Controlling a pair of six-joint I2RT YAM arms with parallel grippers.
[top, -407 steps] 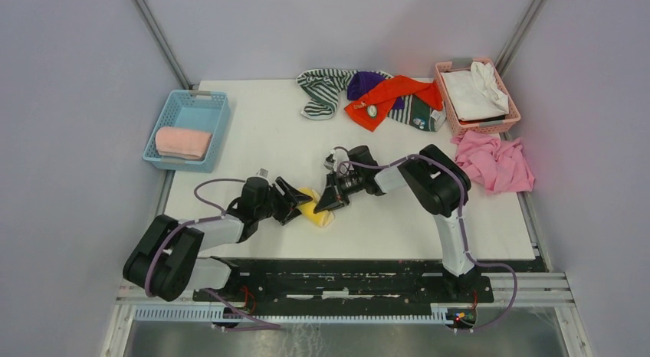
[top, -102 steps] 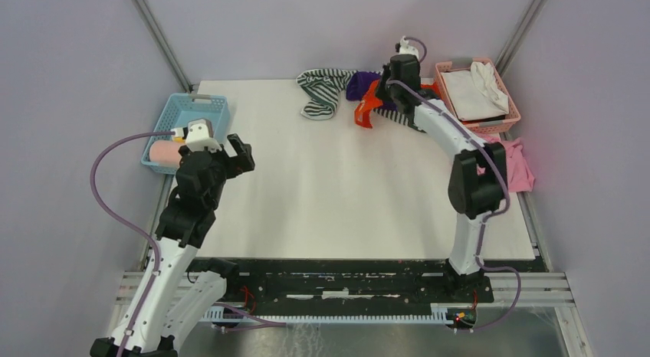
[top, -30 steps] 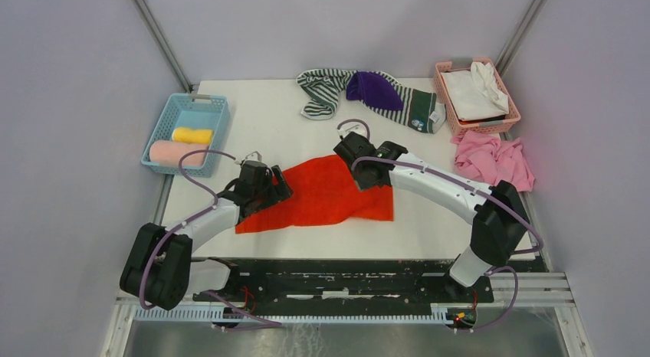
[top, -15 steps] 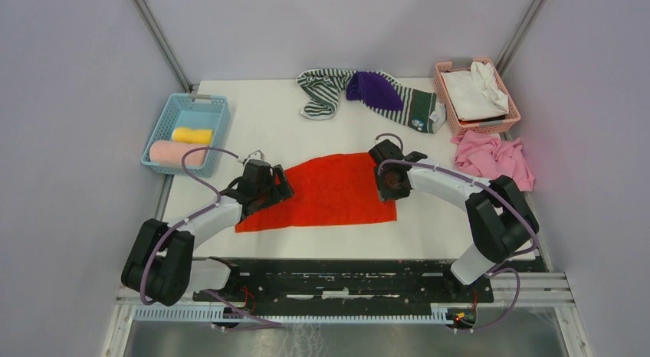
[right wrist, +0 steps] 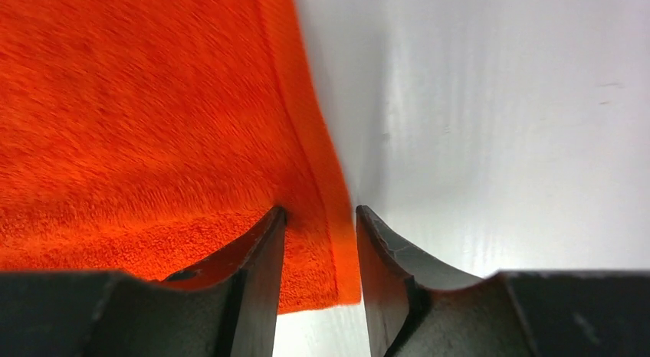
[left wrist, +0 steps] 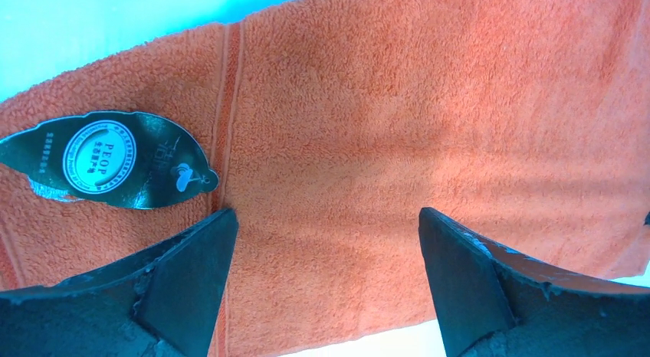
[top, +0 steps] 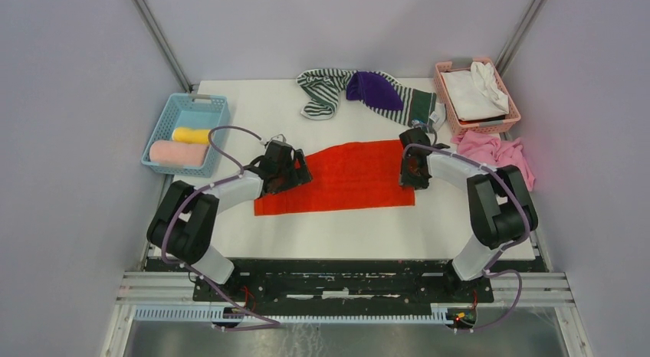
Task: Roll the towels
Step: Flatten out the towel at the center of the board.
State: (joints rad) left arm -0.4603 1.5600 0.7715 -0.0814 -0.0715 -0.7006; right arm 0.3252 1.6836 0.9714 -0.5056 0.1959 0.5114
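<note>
Done: two rolls, a pink roll [top: 178,152] and a yellow roll [top: 192,135], lie side by side in the blue basket [top: 163,121], well left of the red towel [top: 349,179].
In hand: the red towel lies spread flat across the middle of the table [top: 253,112], long side running left to right, with no fold or roll in it yet.
Left gripper [left wrist: 326,227]: at the red towel's left end, jaws spread wide over the cloth beside its tag [left wrist: 115,158], gripping nothing.
Right gripper [right wrist: 320,242]: at the red towel's right end, jaws part open with the hem running between them, not gripping that edge; the cloth looks flat there.
Step, as judged: laying out and pulling flat. The rolling of this towel has not begun.
Left to roll: a striped towel [top: 320,90], a purple towel [top: 374,89] and a green towel [top: 416,106] lie heaped together beyond the red towel's far edge. A pink towel [top: 498,159] lies crumpled just right of its right end.
Pink basket [top: 447,103]: beyond the red towel's right end, holding a white cloth [top: 471,89]. Whether that cloth belongs to the job cannot be told.
Progress, as judged: two towels finished, one being prepared, at least four untouched, so under half done.
</note>
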